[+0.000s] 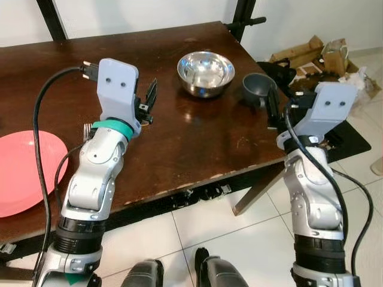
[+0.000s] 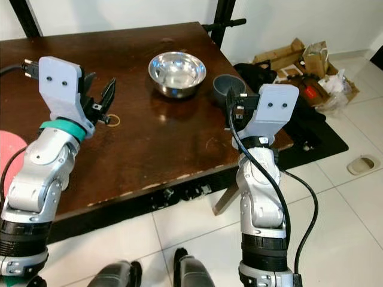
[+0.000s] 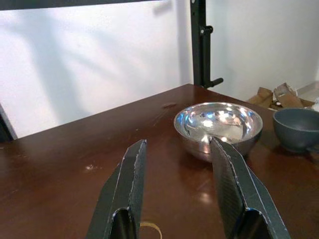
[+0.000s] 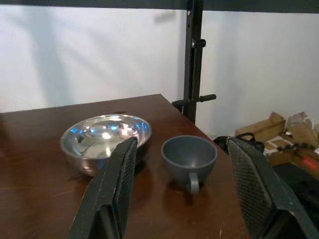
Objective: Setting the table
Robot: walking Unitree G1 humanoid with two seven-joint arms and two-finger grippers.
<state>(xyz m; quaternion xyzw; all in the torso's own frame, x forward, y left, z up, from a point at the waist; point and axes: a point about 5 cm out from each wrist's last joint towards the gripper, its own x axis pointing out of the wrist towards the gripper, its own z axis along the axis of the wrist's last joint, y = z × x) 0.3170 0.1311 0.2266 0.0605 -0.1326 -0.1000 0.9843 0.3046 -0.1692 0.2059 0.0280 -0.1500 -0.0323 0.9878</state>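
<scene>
Right wrist view: right gripper [image 4: 182, 194] wide open, empty; grey cup [image 4: 189, 159] just beyond its fingers, steel bowl [image 4: 105, 141] left. Left gripper [image 3: 182, 191] open, empty.

A dark brown wooden table [image 1: 179, 137] carries the things. Near its far right corner sits a shiny steel bowl [image 1: 205, 73], open side up, and just beside it toward the right edge stands a grey cup [image 4: 189, 159] with its handle facing the robot. A pink plate [image 1: 24, 170] lies flat at the table's left end, cut off by the picture's border. A small ring, possibly a rubber band [image 2: 113, 121], lies on the wood nearer the middle.
</scene>
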